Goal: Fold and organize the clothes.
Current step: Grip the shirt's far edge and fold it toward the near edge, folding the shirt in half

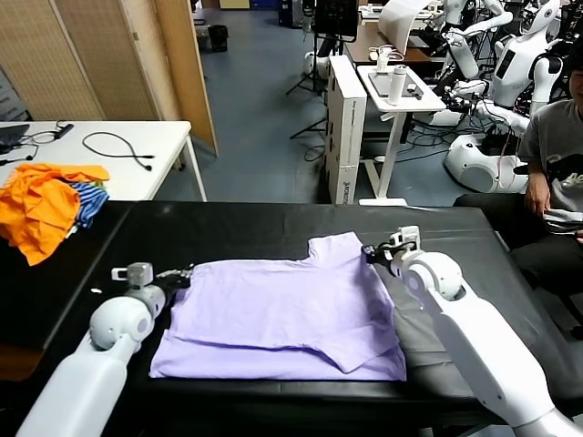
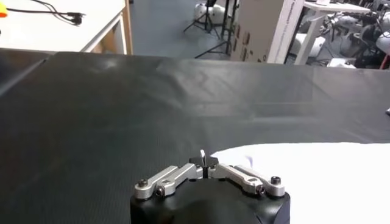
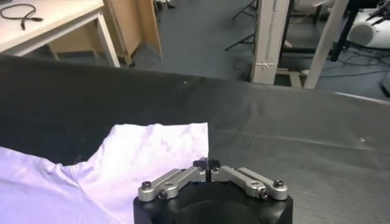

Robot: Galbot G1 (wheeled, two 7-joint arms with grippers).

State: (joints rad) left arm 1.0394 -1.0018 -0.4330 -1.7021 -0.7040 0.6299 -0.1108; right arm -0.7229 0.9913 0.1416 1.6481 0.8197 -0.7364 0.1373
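Observation:
The pale lavender T-shirt (image 1: 282, 319) lies flat on the black table (image 1: 246, 228), plain side up, with one side folded over and a sleeve pointing to the far side. My left gripper (image 1: 185, 273) is shut and low at the shirt's left far corner; in the left wrist view its jaws (image 2: 204, 159) meet just beside the cloth's edge (image 2: 317, 176). My right gripper (image 1: 372, 252) is shut and sits at the right edge of the sleeve; the right wrist view shows the closed tips (image 3: 207, 164) beside the sleeve (image 3: 152, 152).
A heap of orange garments (image 1: 41, 205) and a striped cloth (image 1: 88, 202) lie at the table's far left. A white table (image 1: 109, 146) with a cable stands behind. A seated person (image 1: 556, 155) is at the right. A white cart (image 1: 401, 86) stands beyond.

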